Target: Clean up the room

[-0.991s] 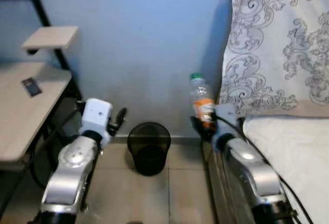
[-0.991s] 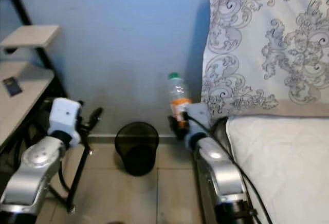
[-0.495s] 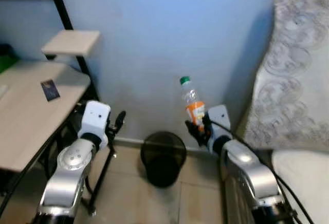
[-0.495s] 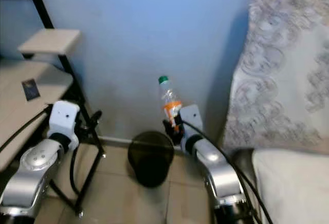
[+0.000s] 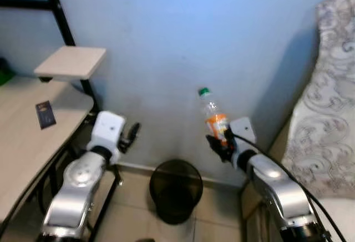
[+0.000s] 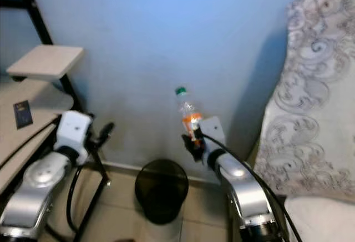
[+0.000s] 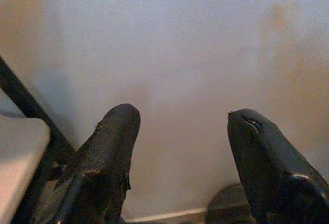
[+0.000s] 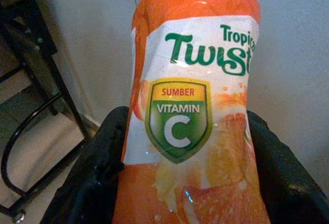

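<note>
Left gripper (image 5: 131,134) idles near the tabletop (image 5: 22,142), fingers spread and empty. Bin (image 5: 176,189) sits on the floor at 6 o'clock, with the bottle (image 5: 213,121) up at its 1 o'clock, offset right. Right gripper (image 5: 220,145) fingers clamp the bottle's lower body, long axis near-upright, cap tilted slightly left; likely needs a leftward shift before release.
</note>
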